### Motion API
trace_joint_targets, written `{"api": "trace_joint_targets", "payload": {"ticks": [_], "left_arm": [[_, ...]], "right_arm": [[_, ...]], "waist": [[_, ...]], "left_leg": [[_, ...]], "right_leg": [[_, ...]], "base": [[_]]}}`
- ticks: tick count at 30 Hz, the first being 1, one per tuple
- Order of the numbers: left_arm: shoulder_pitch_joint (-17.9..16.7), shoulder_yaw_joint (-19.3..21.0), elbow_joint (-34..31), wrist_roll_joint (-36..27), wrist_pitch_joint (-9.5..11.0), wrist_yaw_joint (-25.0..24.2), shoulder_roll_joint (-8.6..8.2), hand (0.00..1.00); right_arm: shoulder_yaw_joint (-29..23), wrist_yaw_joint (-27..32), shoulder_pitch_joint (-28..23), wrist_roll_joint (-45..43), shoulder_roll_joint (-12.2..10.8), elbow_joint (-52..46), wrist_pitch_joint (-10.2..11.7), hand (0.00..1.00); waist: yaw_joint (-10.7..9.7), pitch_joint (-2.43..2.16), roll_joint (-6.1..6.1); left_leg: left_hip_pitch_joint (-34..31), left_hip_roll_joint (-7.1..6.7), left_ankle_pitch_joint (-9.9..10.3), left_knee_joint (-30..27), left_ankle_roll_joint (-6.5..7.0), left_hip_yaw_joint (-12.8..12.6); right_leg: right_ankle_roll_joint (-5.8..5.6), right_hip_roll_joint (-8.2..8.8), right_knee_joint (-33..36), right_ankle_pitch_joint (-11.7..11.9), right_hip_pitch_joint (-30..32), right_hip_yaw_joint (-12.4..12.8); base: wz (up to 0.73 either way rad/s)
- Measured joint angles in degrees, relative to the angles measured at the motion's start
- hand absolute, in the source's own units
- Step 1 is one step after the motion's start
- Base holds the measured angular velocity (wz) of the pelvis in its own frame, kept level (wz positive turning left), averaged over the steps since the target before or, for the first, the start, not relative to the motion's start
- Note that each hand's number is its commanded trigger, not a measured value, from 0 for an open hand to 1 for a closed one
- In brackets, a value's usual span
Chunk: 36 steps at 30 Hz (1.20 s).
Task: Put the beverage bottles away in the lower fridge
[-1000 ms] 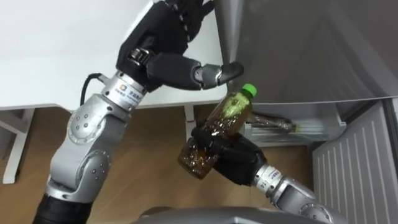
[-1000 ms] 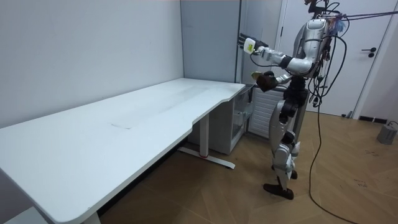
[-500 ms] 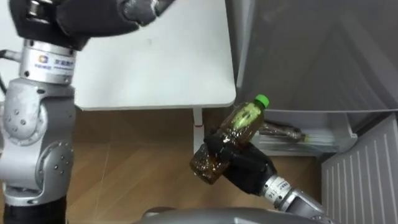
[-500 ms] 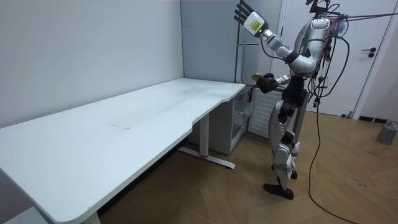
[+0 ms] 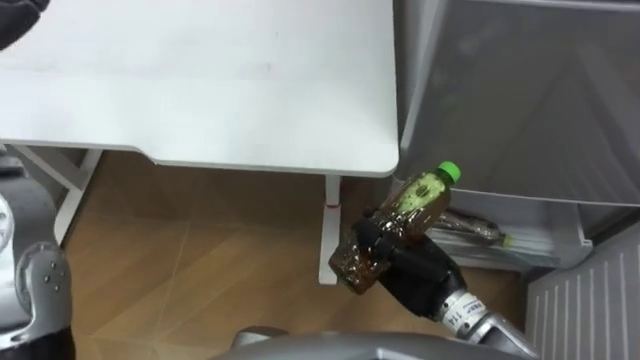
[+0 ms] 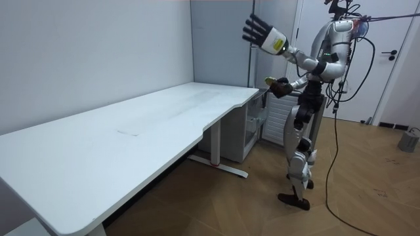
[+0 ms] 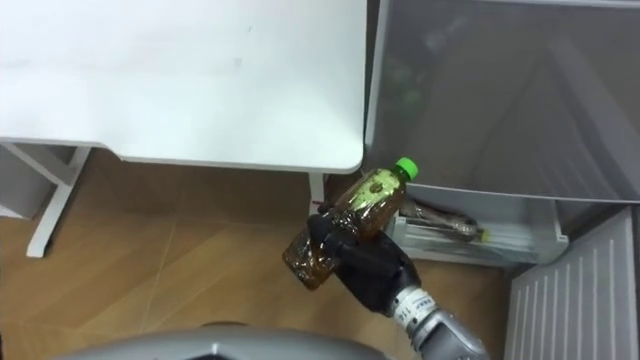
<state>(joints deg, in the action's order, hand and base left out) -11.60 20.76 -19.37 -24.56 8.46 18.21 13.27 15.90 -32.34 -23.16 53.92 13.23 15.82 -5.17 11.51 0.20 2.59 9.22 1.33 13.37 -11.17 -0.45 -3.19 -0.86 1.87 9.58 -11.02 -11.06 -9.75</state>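
Bottle [image 5: 396, 224] clasped, R hand [image 5: 416, 276] | L hand [image 6: 257, 31] splayed | white desk [image 5: 200, 80] | fridge [image 5: 520, 100] prob. open

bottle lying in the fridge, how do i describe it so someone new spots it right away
Find the grey fridge right of the white table; its lower part stands open. A bottle lies on its side on the shelf there. The other bottle, brown with a green cap, is tilted up in the right hand; this one lies flat, unheld.

Your right hand [image 5: 410, 275] is curled tight round the bottle [image 5: 408, 203], with its forearm below and behind it. Your left hand [image 6: 260, 31] is held well above it, arm outstretched, fingers straight and spread.
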Motion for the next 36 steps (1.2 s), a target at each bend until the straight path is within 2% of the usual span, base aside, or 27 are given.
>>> {"api": "trace_joint_targets", "payload": {"ticks": [3, 6, 8, 10, 12, 16, 19, 22, 25, 27, 29, 30, 32, 33, 36], "left_arm": [[-3.66, -0.78, 5.00, -3.00, -0.54, 3.09, -0.43, 0.00], [-6.00, -2.58, 15.94, -4.27, -0.92, 6.05, -0.63, 0.00], [-7.12, -5.59, 24.20, -7.22, -2.36, 8.03, -0.73, 0.00], [-8.05, -7.61, 28.23, -9.29, -3.35, 9.00, -0.84, 0.00], [-8.59, -10.25, 33.07, -10.49, -3.51, 9.12, -0.87, 0.00], [-8.64, -15.63, 41.40, -16.08, -5.77, 8.58, -1.05, 0.00], [-8.60, -17.97, 47.31, -17.01, -6.15, 7.21, -1.30, 0.00], [-8.81, -18.55, 54.47, -19.52, -6.96, 5.55, -1.27, 0.00], [-10.02, -19.19, 61.65, -25.05, -7.81, 3.06, -1.41, 0.00], [-10.56, -19.22, 65.09, -27.82, -8.69, 1.51, -1.97, 0.00], [-12.49, -19.54, 68.91, -29.78, -9.79, -0.08, -3.02, 0.00], [-12.56, -19.77, 70.17, -29.80, -9.97, -0.67, -3.20, 0.00], [-12.65, -19.68, 76.84, -27.45, -11.75, -3.71, -3.68, 0.00], [-12.72, -19.63, 78.10, -26.43, -12.18, -4.34, -3.74, 0.00], [-12.40, -19.18, 81.06, -17.79, -14.10, -7.23, -3.81, 0.00]], "right_arm": [[0.06, 1.45, 0.04, 0.61, 0.11, -0.29, -0.79, 1.00], [0.20, 4.35, 0.09, 0.90, -0.02, -0.79, -1.01, 1.00], [0.31, 6.71, 0.12, 2.07, 0.02, -0.79, -1.25, 1.00], [0.30, 8.31, 0.16, 3.73, 0.03, -0.79, -1.26, 1.00], [0.06, 9.64, 0.18, 5.12, 0.20, -0.75, -1.16, 1.00], [0.49, 12.63, 0.45, 9.74, 0.29, -0.75, -1.21, 1.00], [0.54, 13.99, 1.01, 12.90, 0.46, -0.75, -1.23, 1.00], [0.49, 15.50, 1.84, 15.81, 0.60, -0.67, -1.23, 1.00], [0.40, 17.02, 2.06, 18.61, 0.52, -0.63, -1.21, 1.00], [0.42, 17.30, 2.37, 19.50, 0.46, 0.06, -1.22, 1.00], [0.34, 17.33, 3.00, 20.78, 0.34, 2.24, -1.42, 1.00], [0.20, 17.33, 3.31, 20.78, 0.22, 2.82, -1.66, 1.00], [-0.45, 17.34, 4.40, 20.09, -0.07, 5.45, -2.93, 1.00], [-0.83, 17.34, 4.39, 19.75, -0.04, 5.84, -3.21, 1.00], [-1.97, 17.34, 4.40, 19.47, 0.20, 7.00, -3.24, 1.00]], "waist": [[0.15, -0.16, -0.19], [-0.07, -0.23, -0.33], [-0.10, -0.25, -0.74], [-0.11, -0.27, -1.24], [-0.21, -0.26, -1.26], [-0.27, -0.14, -1.07], [-0.26, -0.05, -0.77], [-0.52, 0.01, -0.66], [-0.50, 0.04, -0.72], [-0.79, 0.11, -0.93], [-0.94, 0.07, -1.07], [-1.17, 0.07, -1.07], [-1.80, -0.01, -1.15], [-1.80, 0.03, -1.02], [-2.12, 0.03, -1.00]], "left_leg": [[0.01, -0.08, 0.00, -0.25, 0.00, 0.16], [-0.11, -0.15, 0.00, -0.21, 0.00, 0.40], [-0.12, -0.17, 0.00, -0.20, 0.00, 0.23], [-0.31, -0.17, 0.00, -0.14, 0.00, 0.36], [-0.31, -0.16, 0.01, -0.11, 0.00, 0.64], [-0.69, -0.08, 0.02, 0.46, -0.01, 0.67], [-0.71, -0.03, -0.01, 0.78, -0.06, 0.57], [-0.73, -0.03, -0.01, 0.79, -0.06, 0.46], [-0.61, -0.03, 0.00, 0.85, -0.05, 0.24], [-0.63, -0.04, 0.00, 1.05, -0.05, 0.25], [-0.77, -0.04, 0.03, 1.21, -0.03, 0.13], [-0.90, -0.04, 0.02, 1.18, -0.03, 0.08], [-1.10, 0.01, 0.02, 1.10, -0.04, -0.32], [-1.01, 0.03, 0.02, 1.10, -0.04, -0.52], [-1.34, 0.02, 0.08, 0.72, 0.04, -0.61]], "right_leg": [[0.02, 0.03, -0.53, 0.00, -0.05, -0.11], [0.03, 0.03, -0.92, 0.00, -0.08, -0.18], [0.03, 0.06, -1.03, 0.00, 0.01, -0.36], [0.03, 0.06, -1.04, 0.00, 0.10, -0.52], [0.02, 0.09, -0.95, 0.00, -0.10, -0.65], [0.02, 0.04, -0.82, 0.01, -0.04, -1.13], [0.03, 0.01, -0.78, 0.01, 0.14, -1.20], [0.03, 0.03, -0.81, 0.01, 0.17, -1.21], [0.02, 0.03, -0.79, 0.01, 0.21, -1.17], [0.02, 0.03, -0.83, 0.01, 0.28, -1.20], [0.01, 0.02, -0.77, 0.00, 1.02, -0.95], [0.01, 0.01, -0.76, 0.00, 1.13, -0.84], [0.01, -0.05, -0.60, 0.00, 1.21, -0.41], [0.01, -0.05, -0.59, -0.01, 1.18, -0.28], [0.01, -0.02, -0.42, 0.00, 1.33, -0.06]], "base": [[0.00], [0.02], [0.02], [0.02], [0.00], [0.02], [0.00], [-0.01], [-0.01], [0.00], [-0.02], [-0.06], [-0.08], [-0.10], [0.00]]}}
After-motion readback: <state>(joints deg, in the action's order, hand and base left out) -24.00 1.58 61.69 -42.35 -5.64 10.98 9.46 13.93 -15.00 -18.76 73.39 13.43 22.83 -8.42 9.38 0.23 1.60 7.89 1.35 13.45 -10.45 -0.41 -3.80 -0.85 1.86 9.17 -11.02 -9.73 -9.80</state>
